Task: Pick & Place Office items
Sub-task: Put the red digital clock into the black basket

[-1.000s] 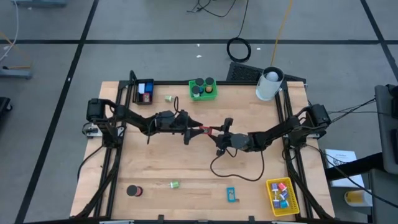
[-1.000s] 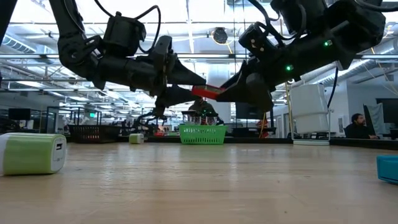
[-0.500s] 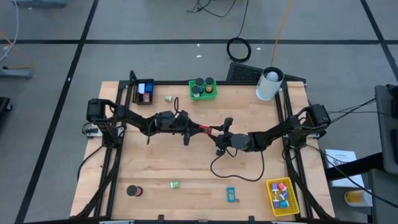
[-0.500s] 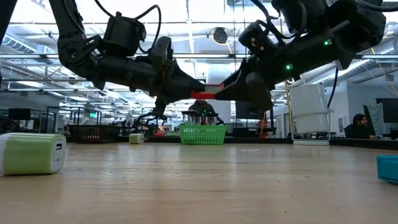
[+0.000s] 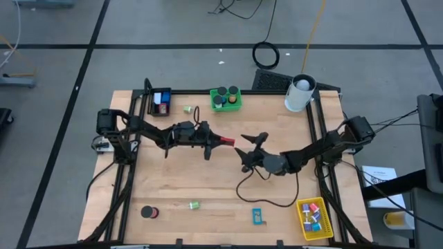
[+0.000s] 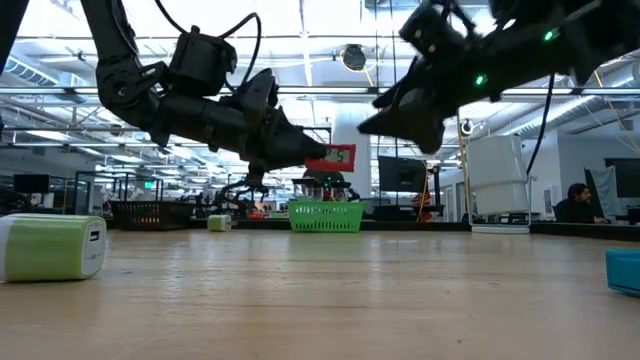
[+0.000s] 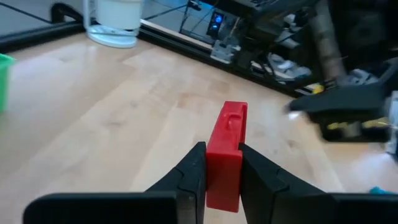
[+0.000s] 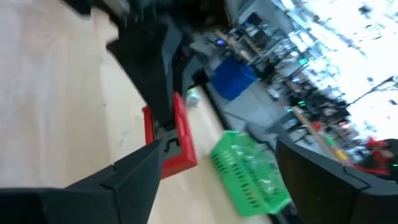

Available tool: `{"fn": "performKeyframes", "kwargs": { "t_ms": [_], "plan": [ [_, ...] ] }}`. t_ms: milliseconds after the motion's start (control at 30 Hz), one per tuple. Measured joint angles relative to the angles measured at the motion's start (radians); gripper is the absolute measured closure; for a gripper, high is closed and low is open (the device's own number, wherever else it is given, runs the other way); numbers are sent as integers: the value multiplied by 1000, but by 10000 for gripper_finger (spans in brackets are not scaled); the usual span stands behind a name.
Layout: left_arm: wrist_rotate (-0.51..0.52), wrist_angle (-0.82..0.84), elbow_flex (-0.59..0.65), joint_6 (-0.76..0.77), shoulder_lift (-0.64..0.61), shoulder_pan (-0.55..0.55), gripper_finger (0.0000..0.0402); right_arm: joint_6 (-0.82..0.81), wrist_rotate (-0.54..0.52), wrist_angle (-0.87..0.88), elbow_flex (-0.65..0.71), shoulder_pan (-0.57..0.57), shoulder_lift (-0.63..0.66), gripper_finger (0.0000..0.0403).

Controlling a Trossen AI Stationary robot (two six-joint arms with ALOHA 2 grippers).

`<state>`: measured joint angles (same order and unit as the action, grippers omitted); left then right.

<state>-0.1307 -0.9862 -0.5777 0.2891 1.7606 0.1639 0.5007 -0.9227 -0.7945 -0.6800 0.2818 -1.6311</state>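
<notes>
The left gripper (image 7: 216, 180) had its fingers clamped on the red block (image 7: 226, 152), above the worktop (image 5: 208, 187). The right gripper (image 5: 255, 140) stood near, fingers apart, holding nothing.

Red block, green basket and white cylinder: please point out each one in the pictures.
red block (image 7: 225, 154): left wrist view, its side face between the fingers.
green basket (image 5: 234, 102): high view, its right rim.
white cylinder (image 5: 298, 96): high view, its side wall.

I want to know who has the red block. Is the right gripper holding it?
No, the left gripper pinches the red block between its fingers, while the right gripper stands open, apart from it.
</notes>
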Motion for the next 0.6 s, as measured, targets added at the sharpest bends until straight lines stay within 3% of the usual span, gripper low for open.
{"fn": "performKeyframes", "kwargs": {
  "t_ms": [133,367,600],
  "plan": [
    [34,115,0,-36,-73,29,331,24,-78,23,22,35,58,101],
    [250,471,0,-141,-372,40,331,-120,-69,22,158,33,129,165],
    [663,991,1,-79,-694,41,330,-197,-62,-44,262,33,142,249]
  ]
}}
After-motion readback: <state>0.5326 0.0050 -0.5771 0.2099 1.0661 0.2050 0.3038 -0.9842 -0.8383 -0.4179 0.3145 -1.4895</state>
